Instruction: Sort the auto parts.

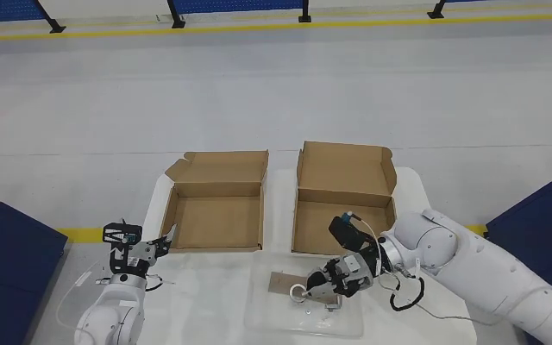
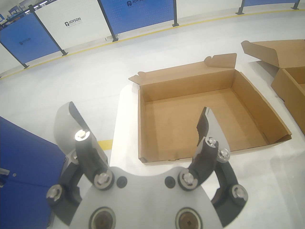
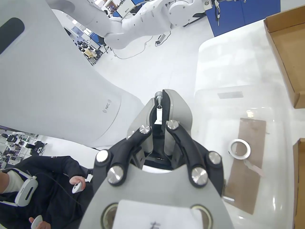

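Here the right gripper [image 3: 159, 101] pinches a small threaded silver bolt [image 3: 158, 95]. The left gripper [image 2: 138, 108], fingers spread wide, hovers at eight o'clock of the left brown cardboard box [image 2: 259, 110].

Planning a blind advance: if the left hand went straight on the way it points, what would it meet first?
The open left hand would likely meet nothing near, passing above the empty brown cardboard box's low walls; depth is uncertain.

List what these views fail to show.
The small metal part in the right claw: fingers cover most of it in the right wrist view; too small in the top view.
Right box: cut off by the left wrist view's edge.
Clear tray: partly hidden under the right claw, top view.
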Robot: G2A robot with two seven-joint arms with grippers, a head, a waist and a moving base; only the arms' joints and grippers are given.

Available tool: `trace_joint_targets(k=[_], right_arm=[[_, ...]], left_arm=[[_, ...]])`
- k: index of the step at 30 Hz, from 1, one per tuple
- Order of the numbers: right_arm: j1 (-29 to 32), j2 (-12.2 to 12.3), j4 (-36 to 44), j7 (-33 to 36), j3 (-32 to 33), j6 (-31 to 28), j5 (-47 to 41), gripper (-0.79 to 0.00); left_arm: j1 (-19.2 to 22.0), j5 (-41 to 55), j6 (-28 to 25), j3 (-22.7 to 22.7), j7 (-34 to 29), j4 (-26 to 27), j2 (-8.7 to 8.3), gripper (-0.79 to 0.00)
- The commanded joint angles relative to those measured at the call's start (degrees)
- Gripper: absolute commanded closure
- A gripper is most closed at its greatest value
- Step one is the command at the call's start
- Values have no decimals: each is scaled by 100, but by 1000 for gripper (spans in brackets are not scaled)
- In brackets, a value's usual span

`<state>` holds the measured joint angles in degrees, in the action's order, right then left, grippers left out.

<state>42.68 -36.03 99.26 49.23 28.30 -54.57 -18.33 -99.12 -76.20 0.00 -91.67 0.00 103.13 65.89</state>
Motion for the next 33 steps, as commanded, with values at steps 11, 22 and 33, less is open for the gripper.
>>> trace_joint_targets(k=[11, 22, 33], right_arm=[[-96, 198, 748, -293, -216, -343, -1974, 0], [-192, 197, 900, -293, -267, -343, -2649, 0], [211, 214, 1187, -375, -76, -343, -3549, 0]], left_arm=[[0, 0, 0, 0, 0, 0, 0, -785], [0, 0, 0, 0, 0, 0, 0, -785], [0, 0, 0, 0, 0, 0, 0, -785]])
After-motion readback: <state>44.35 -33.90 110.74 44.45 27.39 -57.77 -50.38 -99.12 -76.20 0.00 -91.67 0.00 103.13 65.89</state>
